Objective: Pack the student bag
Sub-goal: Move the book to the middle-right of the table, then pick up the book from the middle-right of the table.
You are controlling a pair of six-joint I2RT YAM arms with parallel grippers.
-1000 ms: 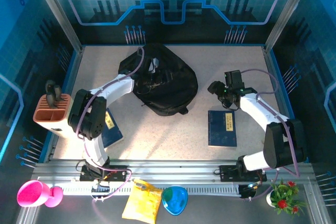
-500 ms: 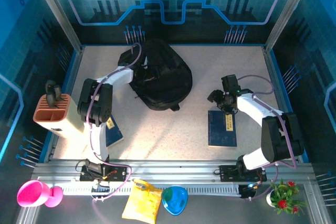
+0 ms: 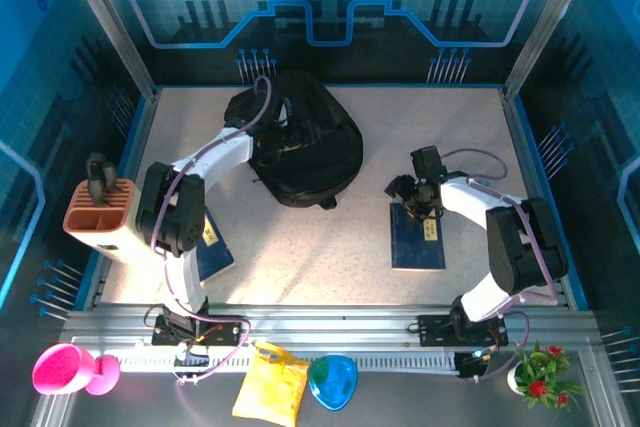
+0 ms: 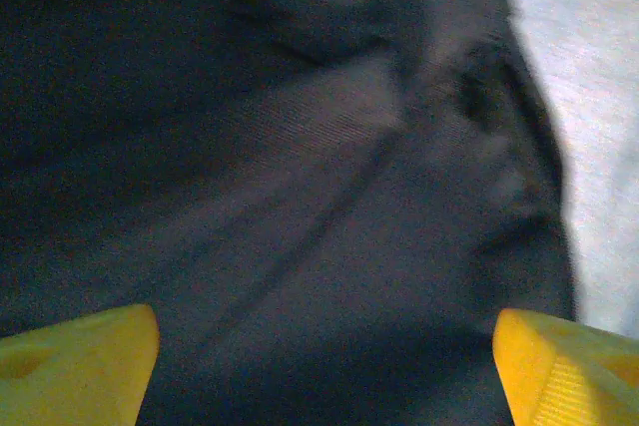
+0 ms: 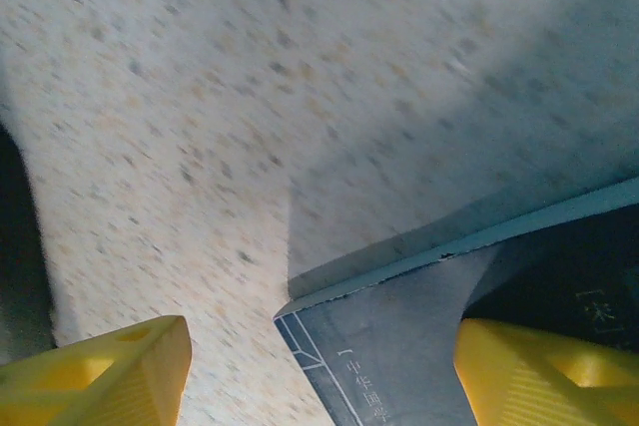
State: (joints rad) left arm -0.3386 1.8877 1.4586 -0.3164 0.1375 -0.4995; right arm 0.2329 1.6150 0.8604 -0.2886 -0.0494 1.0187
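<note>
Top external: student bag [image 3: 310, 157] sits far-centre on the counter [image 3: 330, 237], left claw [image 3: 285, 139] over its left side. Left wrist: fingers [image 4: 70, 356] spread wide above black fabric, nothing pinched. Right wrist: right claw [image 5: 321, 346] also wide open, straddling the corner of a blue book [image 5: 399, 326] right of the bag, not clamping it.

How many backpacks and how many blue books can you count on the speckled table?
Student bag: 1
Blue books: 2, the right one and the left one
Total: 3
</note>
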